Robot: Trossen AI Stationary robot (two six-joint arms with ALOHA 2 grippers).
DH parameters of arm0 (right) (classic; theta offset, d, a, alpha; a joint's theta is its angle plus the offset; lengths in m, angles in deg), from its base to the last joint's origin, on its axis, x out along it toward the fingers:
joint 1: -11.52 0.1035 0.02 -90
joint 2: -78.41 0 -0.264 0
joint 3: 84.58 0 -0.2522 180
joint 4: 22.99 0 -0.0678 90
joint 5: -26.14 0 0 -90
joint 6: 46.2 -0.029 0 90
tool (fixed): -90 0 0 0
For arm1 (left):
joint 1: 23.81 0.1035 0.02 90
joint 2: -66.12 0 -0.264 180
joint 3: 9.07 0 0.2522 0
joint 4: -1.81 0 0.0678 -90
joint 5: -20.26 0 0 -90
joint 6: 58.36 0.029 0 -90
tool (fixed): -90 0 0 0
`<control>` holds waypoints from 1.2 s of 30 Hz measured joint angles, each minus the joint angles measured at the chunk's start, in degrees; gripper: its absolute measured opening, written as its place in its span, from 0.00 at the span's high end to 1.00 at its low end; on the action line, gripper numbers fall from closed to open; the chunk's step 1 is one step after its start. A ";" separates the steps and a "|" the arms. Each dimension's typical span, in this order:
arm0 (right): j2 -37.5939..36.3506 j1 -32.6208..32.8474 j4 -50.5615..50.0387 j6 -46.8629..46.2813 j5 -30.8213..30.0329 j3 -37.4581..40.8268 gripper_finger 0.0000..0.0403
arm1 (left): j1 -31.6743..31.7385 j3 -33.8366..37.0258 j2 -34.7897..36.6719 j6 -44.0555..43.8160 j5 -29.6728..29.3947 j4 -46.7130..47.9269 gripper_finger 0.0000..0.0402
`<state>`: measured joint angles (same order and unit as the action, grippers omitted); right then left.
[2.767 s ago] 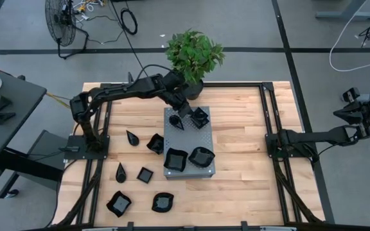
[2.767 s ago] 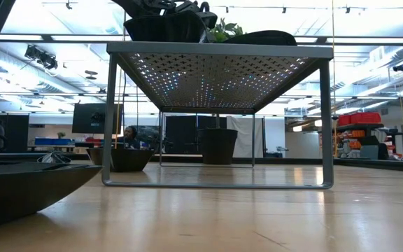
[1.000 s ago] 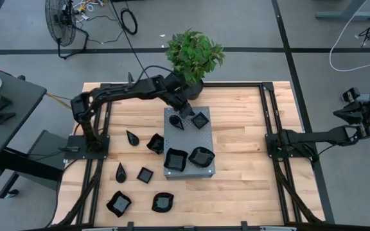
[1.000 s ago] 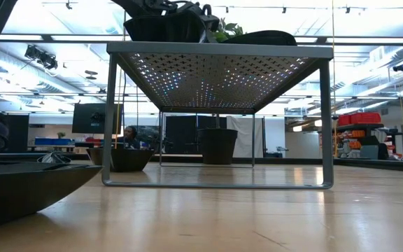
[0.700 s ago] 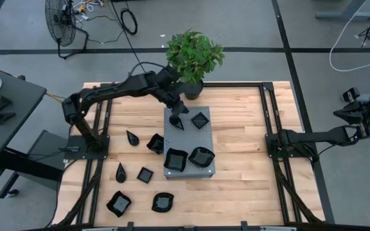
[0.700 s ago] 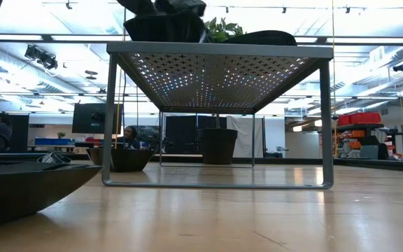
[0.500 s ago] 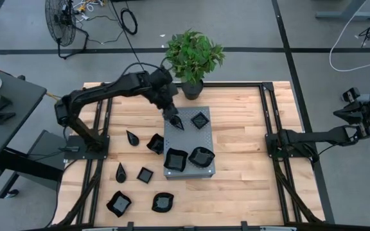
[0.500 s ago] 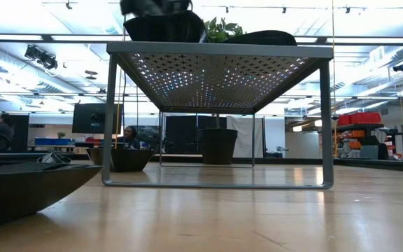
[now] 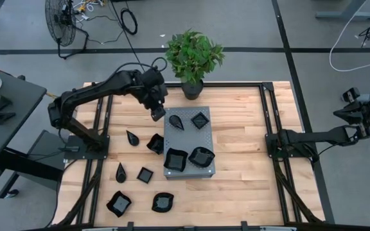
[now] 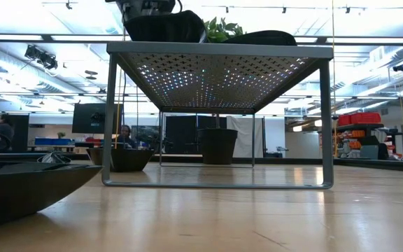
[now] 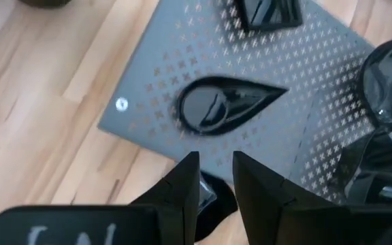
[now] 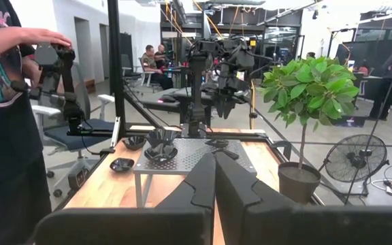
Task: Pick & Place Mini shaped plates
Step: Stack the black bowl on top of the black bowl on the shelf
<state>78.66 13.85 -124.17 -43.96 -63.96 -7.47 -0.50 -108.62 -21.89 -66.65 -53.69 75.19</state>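
Above the far left corner of the grey slab (image 9: 189, 142) the left gripper (image 9: 157, 114) hangs over the wooden table (image 9: 249, 160), pointing down, with its arm bent in from the left side. Its fingers (image 11: 182, 187) stand a little apart, with a narrow gap, and nothing is between them. On the slab lie four black plates: a teardrop plate (image 9: 177, 120) near the far left corner, just beside the gripper, a small square plate (image 9: 200, 119) near the far right corner, and two bigger wavy ones (image 9: 175, 160) at the near edge. Left of the slab, on the table, lie six more plates: two teardrop ones (image 9: 132, 137), one wavy plate (image 9: 155, 143) touching the slab's left edge, one small square (image 9: 145, 174), and two bigger ones (image 9: 118, 203) near the front edge of the table. A potted plant (image 9: 193, 59) stands behind the slab. Far to the right of the slab the right gripper (image 9: 340, 114) waits off the table with its fingers pressed together and empty. Beyond the table a person (image 12: 5, 122) stands.
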 joint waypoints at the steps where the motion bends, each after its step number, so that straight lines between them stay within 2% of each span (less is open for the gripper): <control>1: 0.00 0.01 0.00 0.00 -0.02 -0.02 0.96 | 0.00 0.76 0.46 -0.03 0.00 -0.06 0.77; 9: 0.00 -0.01 0.00 0.00 0.00 -0.02 0.96 | -0.07 17.90 8.51 -7.02 2.07 -8.67 0.76; 19: 0.00 0.00 0.00 0.02 -0.02 -0.01 0.96 | 0.04 29.84 13.03 -13.69 -0.42 -14.42 0.75; 23: -0.01 -0.01 0.00 0.00 -0.02 -0.02 0.96 | 0.04 33.43 14.01 -15.81 -0.89 -16.52 0.70; 32: 0.00 -0.01 0.00 0.00 -0.02 -0.01 0.96 | -1.03 40.71 13.90 -18.29 -4.77 -22.24 0.47; 36: 0.00 -0.01 -0.02 0.00 -0.02 0.00 0.96 | -2.91 42.25 13.78 -18.61 -4.90 -24.09 0.42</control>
<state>78.66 13.84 -124.19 -43.96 -63.98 -7.47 -3.40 -66.37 -8.11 -85.27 -58.59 51.10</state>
